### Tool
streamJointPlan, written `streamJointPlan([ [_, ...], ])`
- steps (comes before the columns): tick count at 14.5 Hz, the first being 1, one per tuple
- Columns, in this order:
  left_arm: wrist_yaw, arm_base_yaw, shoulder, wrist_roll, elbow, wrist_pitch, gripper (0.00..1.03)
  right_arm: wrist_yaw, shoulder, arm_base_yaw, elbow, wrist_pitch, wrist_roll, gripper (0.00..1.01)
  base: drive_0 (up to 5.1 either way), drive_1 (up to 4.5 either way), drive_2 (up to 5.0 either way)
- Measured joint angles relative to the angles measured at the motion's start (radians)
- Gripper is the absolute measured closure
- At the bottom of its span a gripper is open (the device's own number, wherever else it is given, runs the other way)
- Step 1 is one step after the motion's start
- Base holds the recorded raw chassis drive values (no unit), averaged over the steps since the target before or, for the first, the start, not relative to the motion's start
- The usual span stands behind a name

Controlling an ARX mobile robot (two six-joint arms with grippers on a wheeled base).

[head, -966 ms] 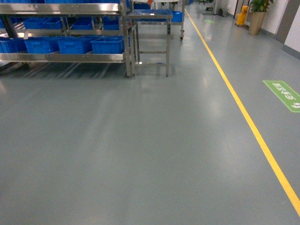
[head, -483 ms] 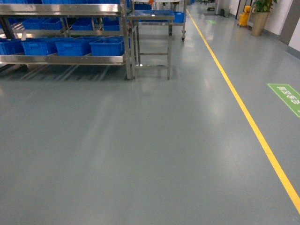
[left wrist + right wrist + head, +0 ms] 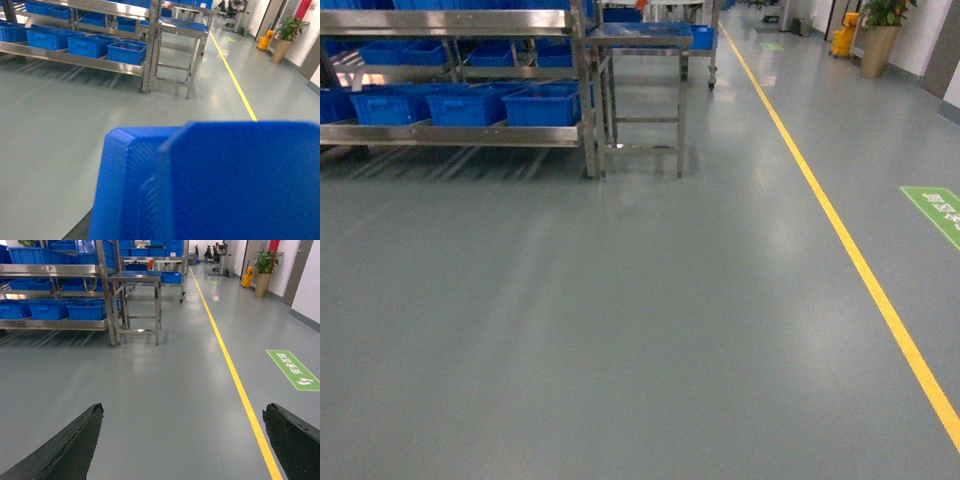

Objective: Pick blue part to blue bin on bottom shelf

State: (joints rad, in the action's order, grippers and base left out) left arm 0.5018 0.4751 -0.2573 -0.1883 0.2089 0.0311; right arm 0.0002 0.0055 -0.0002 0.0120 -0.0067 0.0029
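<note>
At the upper left of the head view stands the bottom shelf, its row of blue crates sitting side by side. Right of it is a small steel table, then the yellow floor line.

In the left wrist view a large blue object, blurred and close, fills the lower frame; I cannot tell whether this is the blue part, or how the left claw stands.

The right gripper has its fingers wide apart and empty.

The base should probably steer left, squaring up to the shelf.

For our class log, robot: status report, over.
Right end effector open, empty. Blue part fills left wrist view. Blue bins on bottom shelf, ahead left.
</note>
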Motion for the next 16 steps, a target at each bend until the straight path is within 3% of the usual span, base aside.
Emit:
streamJointPlan([
  [16, 0.0, 0.0, -0.002, 0.0, 0.0, 0.001, 0.6, 0.0, 0.0, 0.0, 0.0, 0.003, 0.0, 0.03, 0.0, 4.03, -4.1],
])
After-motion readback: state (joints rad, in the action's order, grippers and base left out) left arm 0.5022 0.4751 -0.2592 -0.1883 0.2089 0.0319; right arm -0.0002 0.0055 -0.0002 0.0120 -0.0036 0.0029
